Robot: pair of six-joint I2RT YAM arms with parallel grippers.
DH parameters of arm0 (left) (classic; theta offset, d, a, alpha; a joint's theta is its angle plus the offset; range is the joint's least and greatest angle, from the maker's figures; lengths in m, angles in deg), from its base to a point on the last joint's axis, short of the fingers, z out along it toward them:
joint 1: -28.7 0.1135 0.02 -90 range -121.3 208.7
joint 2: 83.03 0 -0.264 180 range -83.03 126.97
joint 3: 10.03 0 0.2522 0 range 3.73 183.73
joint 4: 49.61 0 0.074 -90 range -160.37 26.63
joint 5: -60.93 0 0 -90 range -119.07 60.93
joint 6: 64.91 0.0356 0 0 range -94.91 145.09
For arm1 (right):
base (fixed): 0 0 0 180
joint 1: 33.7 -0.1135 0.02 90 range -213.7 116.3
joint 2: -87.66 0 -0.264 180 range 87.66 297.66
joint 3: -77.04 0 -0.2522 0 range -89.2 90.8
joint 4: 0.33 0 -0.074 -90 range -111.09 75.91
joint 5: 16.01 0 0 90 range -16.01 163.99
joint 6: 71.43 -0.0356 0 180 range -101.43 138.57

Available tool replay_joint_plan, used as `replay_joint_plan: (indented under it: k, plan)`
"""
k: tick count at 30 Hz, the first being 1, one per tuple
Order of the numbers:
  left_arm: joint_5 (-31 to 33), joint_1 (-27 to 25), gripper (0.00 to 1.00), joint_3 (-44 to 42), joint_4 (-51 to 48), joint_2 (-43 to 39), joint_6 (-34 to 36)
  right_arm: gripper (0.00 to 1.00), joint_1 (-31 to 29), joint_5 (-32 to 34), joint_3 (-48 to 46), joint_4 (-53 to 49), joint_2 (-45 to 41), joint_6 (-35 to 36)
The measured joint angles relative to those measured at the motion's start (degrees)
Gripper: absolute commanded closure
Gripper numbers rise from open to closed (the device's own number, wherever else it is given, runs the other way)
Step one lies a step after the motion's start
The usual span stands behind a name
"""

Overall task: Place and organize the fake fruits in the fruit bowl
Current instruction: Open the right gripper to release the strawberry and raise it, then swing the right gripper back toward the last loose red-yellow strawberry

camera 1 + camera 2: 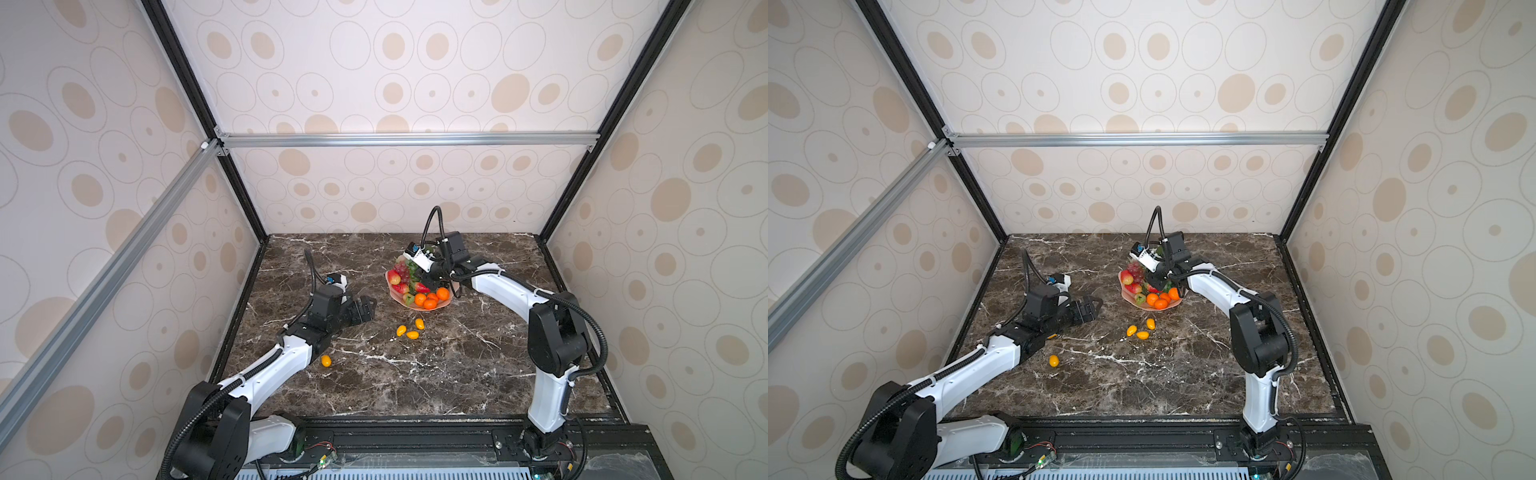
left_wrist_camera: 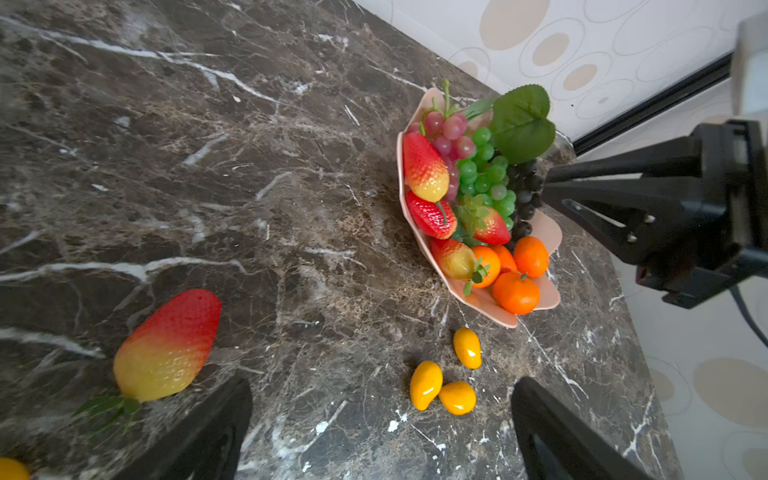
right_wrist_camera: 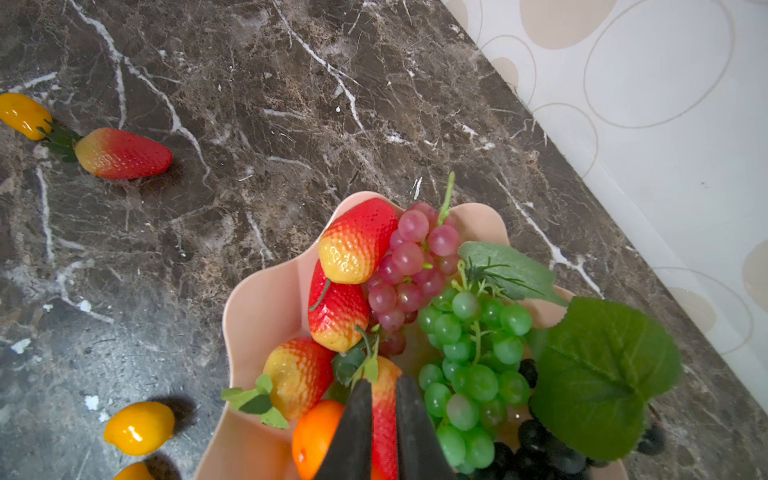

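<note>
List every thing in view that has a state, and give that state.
fruit bowl: upright, partly filled.
grape bunches: in the bowl.
tangerines: in the bowl.
loose strawberry: lying on the table.
yellow ovals: on the table, outside the bowl.
left tool: open, empty.
right tool: nearly closed above the bowl, empty.

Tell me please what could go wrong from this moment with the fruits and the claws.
1. The right claw hovers nearly closed above the crowded fruit bowl; moving down may push a tangerine over the low rim.
2. The open left claw is close to a loose strawberry and three yellow ovals; a nudge could roll them away.
</note>
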Motion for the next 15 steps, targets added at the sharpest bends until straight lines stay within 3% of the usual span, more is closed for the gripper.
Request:
replay_joint_plan:
  k: [3,8,12,15]
  plan:
    - [1.64,1.70,0.02,0.00,-2.89,-2.23,0.11,0.73,-3.28,-0.02,-1.42,0.94,-0.26,-0.94]
    - [1.97,10.19,0.02,-1.49,-4.98,-8.68,0.09,0.65,-10.01,-0.68,-3.04,3.91,-0.33,-3.74]
    - [1.11,16.24,0.08,-2.34,-7.02,-10.01,0.33,0.63,-13.94,-1.05,-2.80,6.73,-0.09,-7.32]
    - [-0.24,17.55,0.15,-2.84,-8.04,-8.83,0.87,0.58,-16.15,0.48,-1.77,8.79,1.42,-12.48]
